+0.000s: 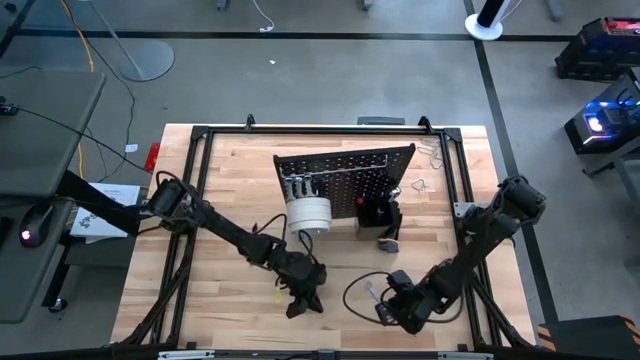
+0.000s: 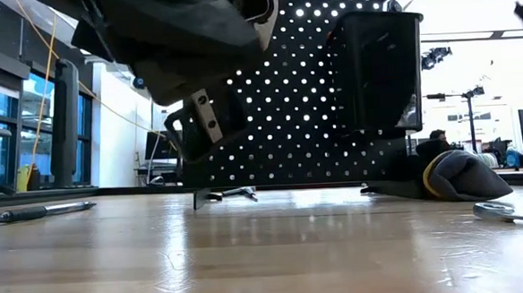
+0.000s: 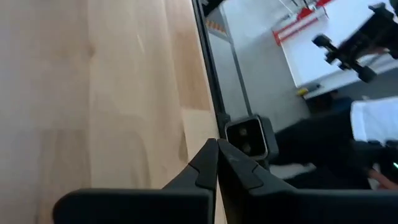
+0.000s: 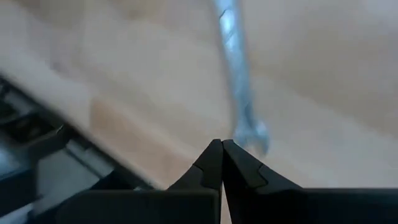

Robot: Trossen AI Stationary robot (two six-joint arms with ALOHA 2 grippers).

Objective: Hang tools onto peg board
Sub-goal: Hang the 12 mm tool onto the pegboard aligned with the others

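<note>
no legible text, labels, brands or numbers on any object, in any view

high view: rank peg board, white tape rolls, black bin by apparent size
1. peg board, largest.
2. white tape rolls.
3. black bin, in front of the board and close in size to the rolls.

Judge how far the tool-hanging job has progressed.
Done: white tape rolls hang on the peg board. In hand: nothing; left claw and right claw are both shut empty over the table. Left: a wrench, a pen and the glove bundle lie on the table.
</note>
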